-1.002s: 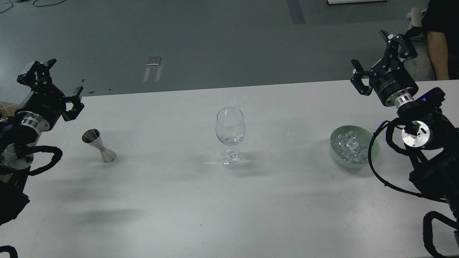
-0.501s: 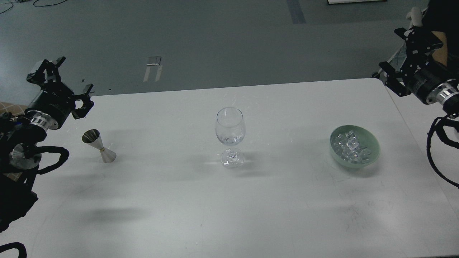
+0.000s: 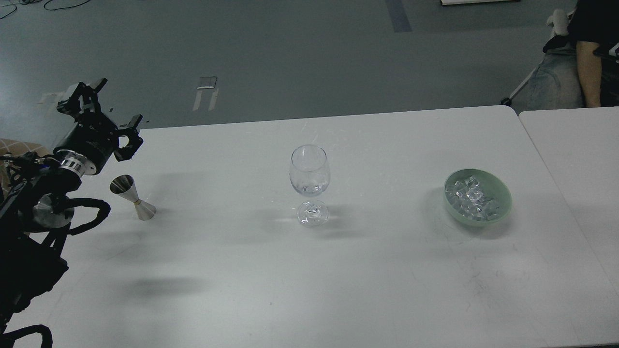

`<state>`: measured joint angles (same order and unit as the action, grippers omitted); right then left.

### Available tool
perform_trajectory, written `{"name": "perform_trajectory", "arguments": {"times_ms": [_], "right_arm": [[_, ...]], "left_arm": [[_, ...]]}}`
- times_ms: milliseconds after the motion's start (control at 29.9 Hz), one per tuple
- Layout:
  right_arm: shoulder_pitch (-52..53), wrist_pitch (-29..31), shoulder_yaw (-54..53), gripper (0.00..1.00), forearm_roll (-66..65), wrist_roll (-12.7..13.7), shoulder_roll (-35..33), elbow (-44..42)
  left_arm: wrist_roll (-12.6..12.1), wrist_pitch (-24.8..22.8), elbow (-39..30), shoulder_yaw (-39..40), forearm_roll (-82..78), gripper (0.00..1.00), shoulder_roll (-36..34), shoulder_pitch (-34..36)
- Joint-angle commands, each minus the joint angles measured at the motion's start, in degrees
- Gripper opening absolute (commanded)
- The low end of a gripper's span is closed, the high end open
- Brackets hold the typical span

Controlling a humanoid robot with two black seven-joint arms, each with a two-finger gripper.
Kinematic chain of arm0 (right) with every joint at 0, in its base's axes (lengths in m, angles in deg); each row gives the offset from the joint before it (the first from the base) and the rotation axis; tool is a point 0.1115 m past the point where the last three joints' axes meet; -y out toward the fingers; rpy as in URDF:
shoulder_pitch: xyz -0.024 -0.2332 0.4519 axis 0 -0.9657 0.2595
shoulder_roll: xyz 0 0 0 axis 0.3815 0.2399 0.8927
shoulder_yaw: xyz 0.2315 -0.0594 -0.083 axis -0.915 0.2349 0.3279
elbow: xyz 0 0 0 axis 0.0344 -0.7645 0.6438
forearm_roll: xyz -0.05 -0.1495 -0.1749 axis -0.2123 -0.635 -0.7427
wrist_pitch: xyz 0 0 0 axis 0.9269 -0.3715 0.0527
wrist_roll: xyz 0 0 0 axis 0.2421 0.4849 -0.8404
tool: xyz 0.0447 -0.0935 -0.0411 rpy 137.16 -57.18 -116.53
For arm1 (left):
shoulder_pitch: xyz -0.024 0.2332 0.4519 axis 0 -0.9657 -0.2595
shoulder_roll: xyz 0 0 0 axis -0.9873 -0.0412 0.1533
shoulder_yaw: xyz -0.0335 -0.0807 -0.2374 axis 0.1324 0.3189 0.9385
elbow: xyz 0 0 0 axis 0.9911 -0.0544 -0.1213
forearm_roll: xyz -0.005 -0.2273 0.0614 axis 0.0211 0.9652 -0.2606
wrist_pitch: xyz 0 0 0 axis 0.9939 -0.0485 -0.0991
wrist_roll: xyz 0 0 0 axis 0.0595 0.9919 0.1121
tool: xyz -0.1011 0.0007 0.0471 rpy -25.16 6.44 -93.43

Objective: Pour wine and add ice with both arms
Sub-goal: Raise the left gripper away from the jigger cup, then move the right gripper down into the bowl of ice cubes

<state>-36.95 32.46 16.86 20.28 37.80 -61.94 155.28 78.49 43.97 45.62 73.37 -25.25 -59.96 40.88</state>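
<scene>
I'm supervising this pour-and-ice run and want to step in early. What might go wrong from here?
The left gripper, open, is high up and to the left of the narrow-waisted steel jigger; a skewed approach may topple it. The tall stemmed wine glass stands on a small foot and would tip easily. The right arm is out of view, far from the ice.

1. This looks like a robotics lab or test hall, not a home or a bar.
2. The floor [image 3: 290, 53] is bare grey, with tape marks [image 3: 205, 92] and loose cables [image 3: 29, 4] at the far edge.
3. Two plain white surfaces [image 3: 367, 270] stand pushed together.
4. A black robot arm [image 3: 53, 193] with exposed looped cabling reaches in at the left.
5. A person [image 3: 592, 53] stands at the far right.
</scene>
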Motion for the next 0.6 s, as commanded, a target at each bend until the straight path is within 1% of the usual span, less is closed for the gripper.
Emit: {"name": "perform_trajectory", "arguments": {"times_ms": [0, 200, 367, 434, 568], "right_arm": [[0.58, 2.83, -0.02, 1.0, -8.74, 0.01, -3.29, 2.54], [5.49, 10.89, -0.02, 1.0, -19.28, -0.17, -2.78, 4.65], [7.61, 10.89, 0.16, 1.0, -26.59, -0.17, 1.79, 5.71], [7.7, 10.89, 0.16, 1.0, -32.46, -0.25, 5.82, 5.71], [8.48, 10.89, 0.68, 1.0, -39.67, -0.52, 10.04, 5.62]], "left_arm": [[0.08, 0.21, 0.07, 0.0, -0.32, 0.99, 0.57, -0.02], [0.08, 0.47, 0.07, 0.0, -0.5, 0.99, 1.62, 0.07], [0.34, 0.39, -0.01, 0.0, -0.5, 0.99, 1.53, 0.16], [0.34, 0.39, -0.01, 0.0, -0.5, 0.99, 1.53, 0.16], [0.34, 0.39, -0.01, 0.0, -0.5, 0.99, 1.53, 0.33]]}}
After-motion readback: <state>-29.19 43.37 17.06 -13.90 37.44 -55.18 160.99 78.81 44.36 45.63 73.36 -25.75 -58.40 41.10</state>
